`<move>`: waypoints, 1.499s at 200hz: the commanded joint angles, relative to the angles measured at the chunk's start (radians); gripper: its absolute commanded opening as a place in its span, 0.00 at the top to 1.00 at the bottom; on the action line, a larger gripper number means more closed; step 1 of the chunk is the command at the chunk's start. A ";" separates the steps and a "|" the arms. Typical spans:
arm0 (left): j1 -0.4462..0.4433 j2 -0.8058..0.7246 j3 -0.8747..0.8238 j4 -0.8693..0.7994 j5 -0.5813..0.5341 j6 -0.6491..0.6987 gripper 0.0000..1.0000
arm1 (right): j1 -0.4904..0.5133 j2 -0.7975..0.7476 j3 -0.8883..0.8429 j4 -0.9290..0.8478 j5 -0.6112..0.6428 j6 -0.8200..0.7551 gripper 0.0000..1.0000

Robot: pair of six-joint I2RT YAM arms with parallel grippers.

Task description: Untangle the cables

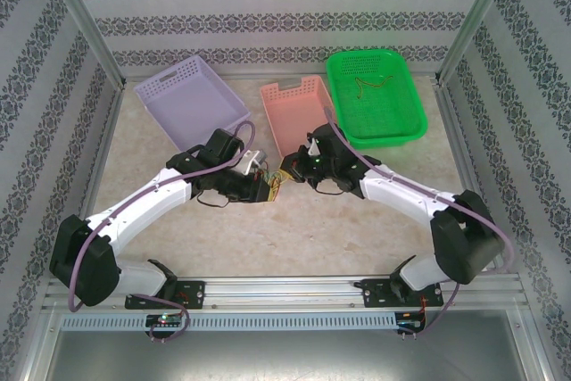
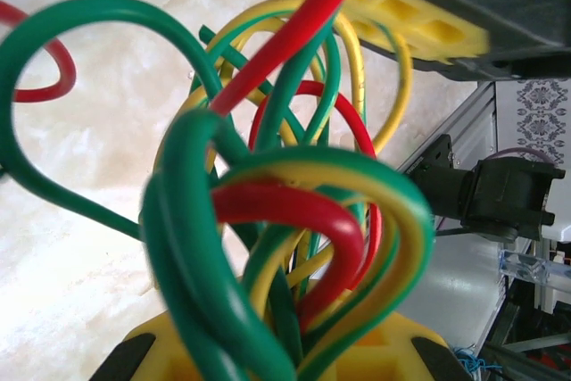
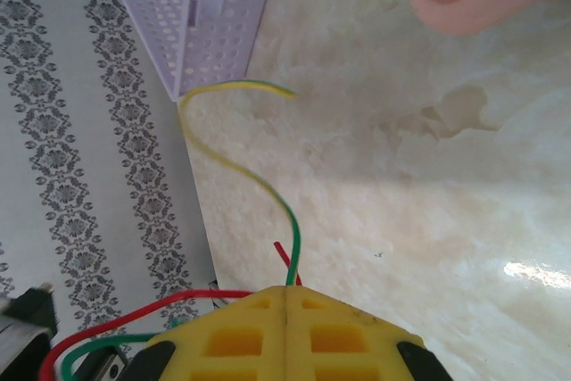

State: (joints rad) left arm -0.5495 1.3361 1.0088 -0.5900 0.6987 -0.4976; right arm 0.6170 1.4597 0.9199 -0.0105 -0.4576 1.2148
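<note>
1 counter (image 1: 303, 238): pale marble-look top w/ patterned walls. Baskets sit at the far side, the work is mid-counter.
3 baskets: lilac basket (image 1: 192, 100) far left, green basket (image 1: 397, 113) far right, pink basket (image 1: 290, 113) betw. them and nearest the hands. A loose cable (image 1: 375, 85) lies in the green one.
2 arms: both reach in from the near edge, tips nearly meeting just in front of the pink basket.
Left hand (image 1: 261, 180): clenched on the bundle. In its wrist view the loops rise straight out from betw. the yellow pads (image 2: 147, 350).
Right hand (image 1: 290, 176): pads pressed together, pinching one green-yellow cable (image 3: 268, 189) that curls out toward the lilac basket's corner.
Cables (image 1: 273, 183): green, yellow and red, knotted betw. the two hands and lifted off the counter. Loops cross over and through each other (image 2: 294, 220).
Step (my read): pulling one strand free while the other hand anchors the rest. One looks sorted, most are left.
Risk, knot tightens: a straight pull on the pinched strand could cinch the loops, since it threads thru others.
Risk, slip: the right hand's grip sits on a thin, slick wire, so any resistance may slide it out.
Risk, whole bundle drags: if the left hand's hold is loose, the clump follows the pull instead of separating.
Risk, hands collide: tips are v. close, little room to re-grip.
</note>
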 commanded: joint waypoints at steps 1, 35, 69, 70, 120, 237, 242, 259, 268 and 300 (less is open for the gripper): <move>-0.002 -0.026 0.007 0.014 -0.036 -0.025 1.00 | -0.019 -0.065 -0.017 0.013 0.082 -0.053 1.00; -0.002 -0.038 -0.022 0.087 -0.053 -0.144 0.73 | -0.014 -0.085 -0.020 0.038 0.125 -0.091 1.00; 0.001 -0.095 -0.048 0.155 -0.096 -0.300 0.28 | -0.008 -0.075 -0.019 0.030 0.130 -0.141 1.00; 0.001 -0.096 -0.048 0.154 -0.099 -0.305 0.27 | -0.008 -0.074 -0.020 0.029 0.130 -0.143 1.00; 0.024 -0.121 -0.061 0.024 -0.230 -0.552 0.19 | 0.011 -0.058 -0.056 0.028 0.121 -0.220 1.00; 0.004 0.030 -0.092 0.259 -0.133 -0.680 0.22 | 0.030 -0.017 -0.056 0.045 0.074 -0.227 1.00; 0.001 0.042 -0.090 0.262 -0.126 -0.678 0.24 | 0.029 -0.016 -0.054 0.046 0.071 -0.224 1.00; -0.012 0.083 -0.075 0.238 -0.119 -0.662 0.31 | 0.032 -0.017 -0.052 0.051 0.070 -0.215 1.00; -0.020 0.100 -0.075 0.237 -0.124 -0.656 0.35 | 0.033 -0.018 -0.052 0.052 0.069 -0.208 1.00; -0.024 0.130 -0.085 0.282 -0.150 -0.658 0.38 | 0.035 -0.019 -0.058 0.059 0.055 -0.187 1.00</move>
State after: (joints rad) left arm -0.5636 1.4483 0.9131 -0.3611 0.5602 -1.1755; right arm 0.6441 1.4372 0.8524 0.0093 -0.3752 1.0031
